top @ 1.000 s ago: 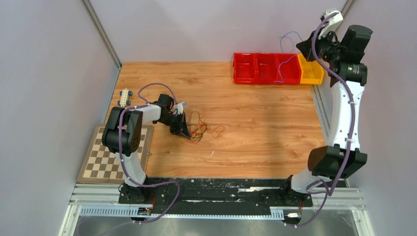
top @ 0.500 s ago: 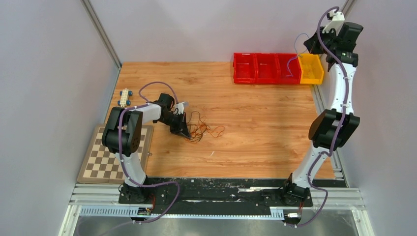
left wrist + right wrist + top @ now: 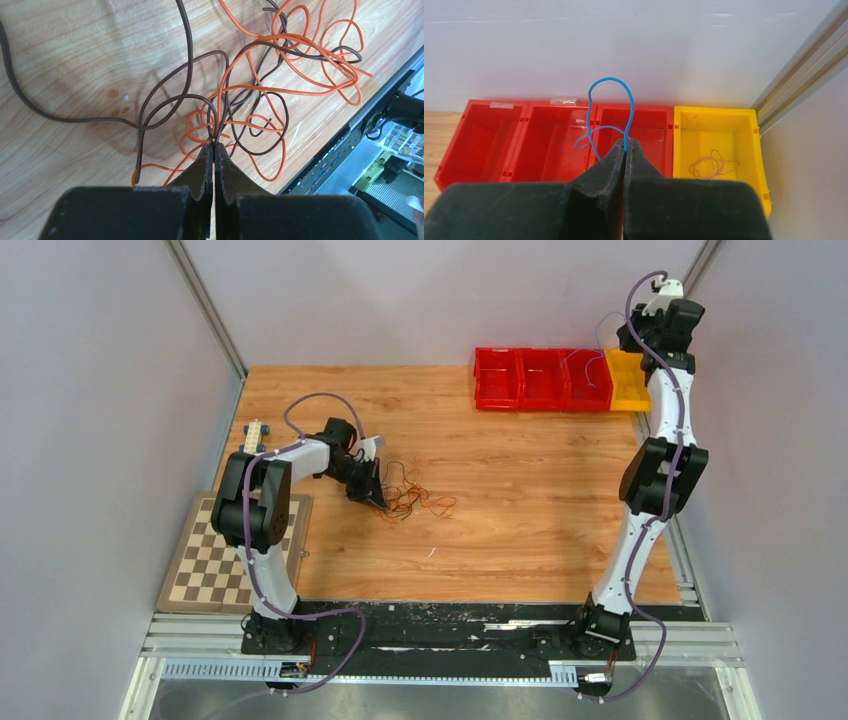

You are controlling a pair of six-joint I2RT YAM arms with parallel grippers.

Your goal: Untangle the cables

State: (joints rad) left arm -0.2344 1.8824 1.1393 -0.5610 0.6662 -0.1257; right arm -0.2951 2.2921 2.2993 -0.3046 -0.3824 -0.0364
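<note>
The cables [image 3: 412, 499], an orange and brown tangle, are sprawled left of centre on the wooden table [image 3: 540, 500], long axis roughly left-right, with strands pinched in the left gripper [image 3: 213, 150]. A blue wire [image 3: 610, 78] is clamped by the right gripper [image 3: 625, 147] above the red bins [image 3: 526, 106]; a thin pale wire [image 3: 711, 167] is coiled in the yellow bin [image 3: 714, 110]

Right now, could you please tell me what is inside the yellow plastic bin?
A thin coiled purplish wire lies on the floor of the yellow plastic bin; the right gripper hides its near edge.
</note>
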